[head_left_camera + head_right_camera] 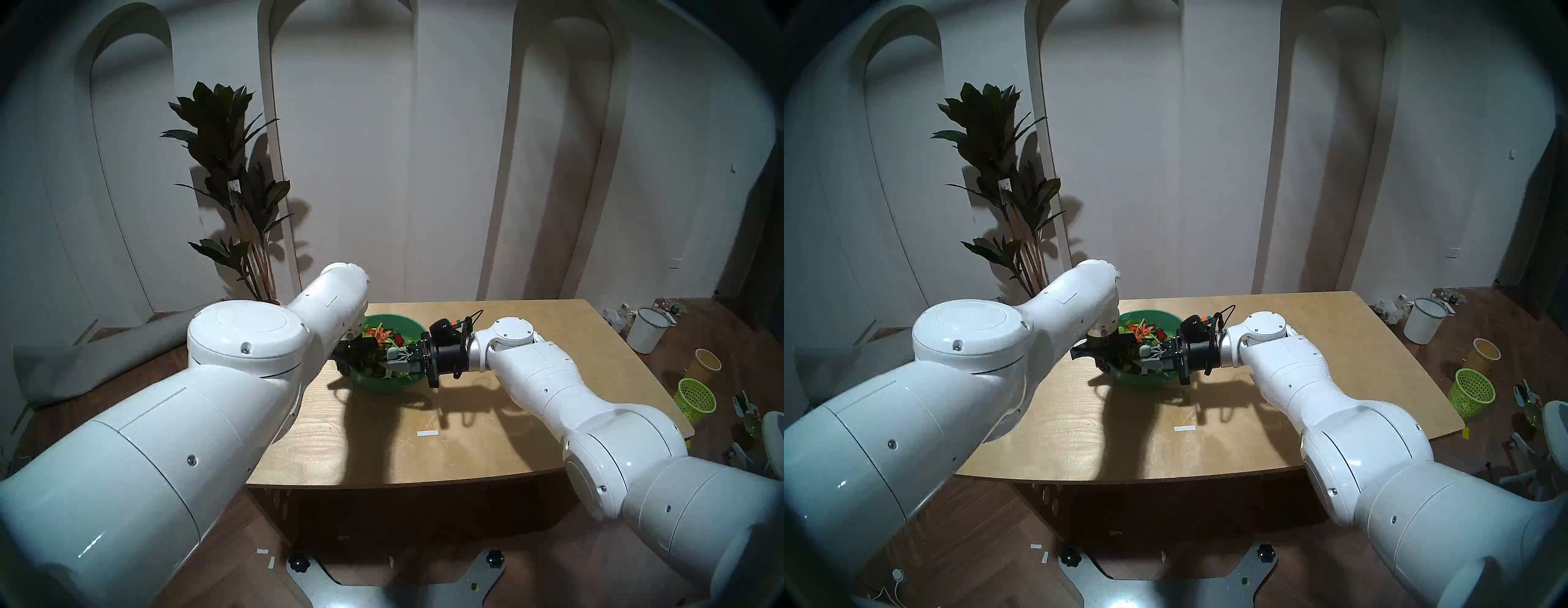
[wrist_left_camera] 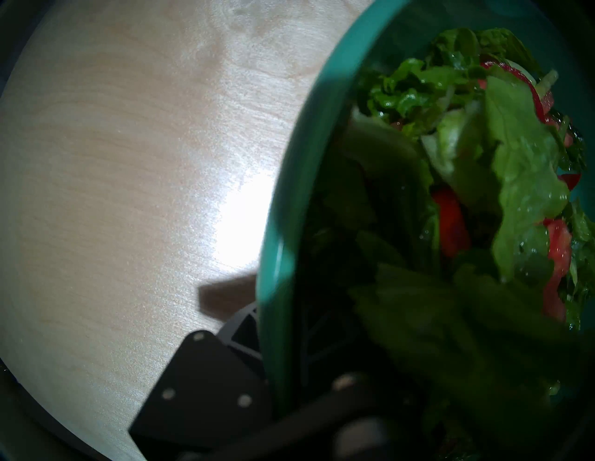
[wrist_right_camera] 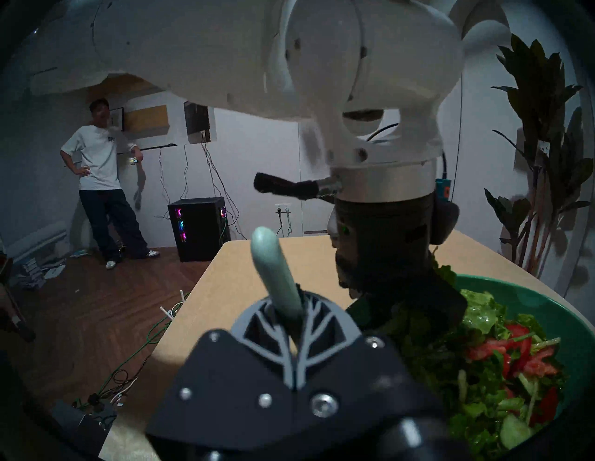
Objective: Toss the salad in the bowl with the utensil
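Left gripper is clamping the bowl at its left rim, steadying it on the table. Right gripper, over the bowl's near-right rim, is pinching the utensil; it should be dipping under the salad and lifting gently, staying inside the rim.

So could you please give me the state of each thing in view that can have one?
bowl: upright on the table, holding salad
salad: heaped inside the bowl
spoon: clamped by its handle, head hidden
right end effector: shut on spoon
left end effector: shut on the bowl's rim
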